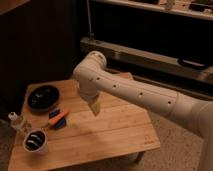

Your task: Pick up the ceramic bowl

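1. The pincer (95, 108) hangs open and empty over the middle of the light wooden table (115, 131).
2. The wide, shallow, glossy black ceramic bowl (43, 97) sits at the table's far left, well apart from the pincer.
3. A small white cup (36, 141) stands near-left.

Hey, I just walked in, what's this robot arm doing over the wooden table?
The robot's gripper hangs pointing down above the middle of the wooden table, open and holding nothing. The ceramic bowl it should pick up sits untouched toward the far left corner, apart from the gripper. A white cup stands at the near left, with an orange and blue item lying a little beyond it.
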Motion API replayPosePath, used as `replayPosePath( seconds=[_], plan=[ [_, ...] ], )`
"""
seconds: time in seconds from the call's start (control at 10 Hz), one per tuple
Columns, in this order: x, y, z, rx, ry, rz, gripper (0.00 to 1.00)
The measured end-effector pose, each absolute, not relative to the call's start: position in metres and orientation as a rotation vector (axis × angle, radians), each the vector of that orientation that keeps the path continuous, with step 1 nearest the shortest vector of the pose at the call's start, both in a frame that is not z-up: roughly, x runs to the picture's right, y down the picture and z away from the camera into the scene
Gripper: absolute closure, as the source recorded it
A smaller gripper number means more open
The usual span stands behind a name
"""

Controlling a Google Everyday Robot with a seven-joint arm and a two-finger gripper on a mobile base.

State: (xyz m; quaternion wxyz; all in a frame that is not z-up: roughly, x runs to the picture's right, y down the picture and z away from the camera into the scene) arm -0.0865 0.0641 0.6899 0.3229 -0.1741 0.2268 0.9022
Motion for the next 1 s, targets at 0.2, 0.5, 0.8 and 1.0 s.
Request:
replayPosePath(
  seconds=[0.2, 0.5, 0.8, 1.0],
  plan=[
    [-0.087, 0.064, 0.691, -0.456, 0.594, 2.374, 0.20],
    [-0.080, 0.055, 0.705, -0.392, 0.598, 2.589, 0.20],
    [-0.071, 0.050, 0.719, -0.314, 0.659, 2.890, 0.20],
    [-0.068, 0.048, 0.721, -0.290, 0.657, 2.943, 0.20]
  ],
)
